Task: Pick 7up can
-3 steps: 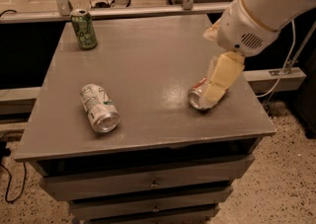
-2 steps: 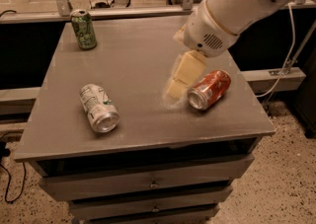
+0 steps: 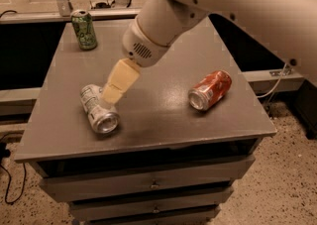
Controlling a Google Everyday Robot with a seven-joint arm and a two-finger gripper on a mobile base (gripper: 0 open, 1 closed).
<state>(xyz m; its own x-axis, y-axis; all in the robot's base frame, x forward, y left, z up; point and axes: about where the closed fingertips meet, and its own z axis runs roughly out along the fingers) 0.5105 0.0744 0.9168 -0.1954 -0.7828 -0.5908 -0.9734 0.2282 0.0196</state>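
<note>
On the grey table [image 3: 163, 132], towards its front left, the 7up can [image 3: 100, 112] lies on its side with its shiny end facing the near edge. The claw [image 3: 109, 97] reaches down from the right onto the can's upper flank; whether it is apart, together or clamped cannot be told. Farther right, an orange-red can [image 3: 210, 90] lies on its side, well apart. At the far left corner, a green can [image 3: 84, 29] stands upright.

Cream jaws over silver-green 7up can [image 3: 100, 115]
</note>
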